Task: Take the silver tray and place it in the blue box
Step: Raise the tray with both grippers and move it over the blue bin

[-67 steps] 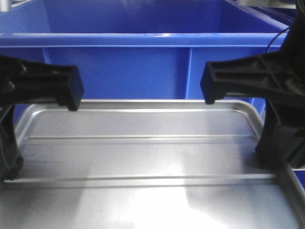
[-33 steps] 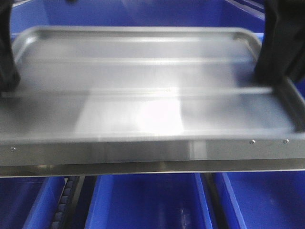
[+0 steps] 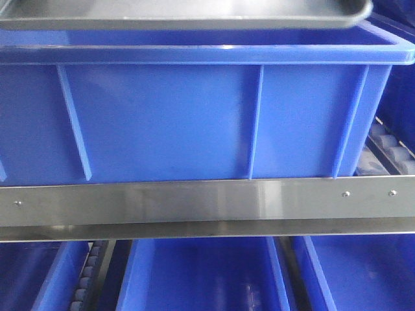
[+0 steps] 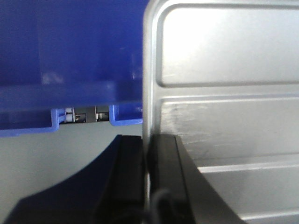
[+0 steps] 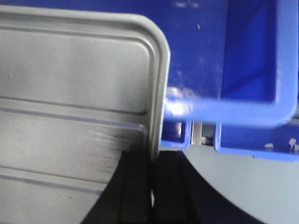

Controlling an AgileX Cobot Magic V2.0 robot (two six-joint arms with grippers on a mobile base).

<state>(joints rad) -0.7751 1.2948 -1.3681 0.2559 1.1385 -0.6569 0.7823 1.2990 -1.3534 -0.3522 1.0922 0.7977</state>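
Transport step, tray carried above the container. Front view: the silver tray [image 3: 188,14] is held level, its underside and near rim just above the thick top rim of the blue box [image 3: 194,123], which stands behind a steel rail [image 3: 207,207]; further blue bins [image 3: 201,278] lie below. Left wrist view: the left gripper [image 4: 145,182] is closed on the tray's short-side rim, one finger outside the rim and one on the floor side, with the ridged floor to the right. Right wrist view: the right gripper [image 5: 153,186] pinches the opposite rim in the same way, near a rounded corner, the box interior visible beyond. Judged next move: advance until the whole tray is inside the box outline, lower evenly with both arms, then part the fingers; unequal descent may catch a corner on the rim
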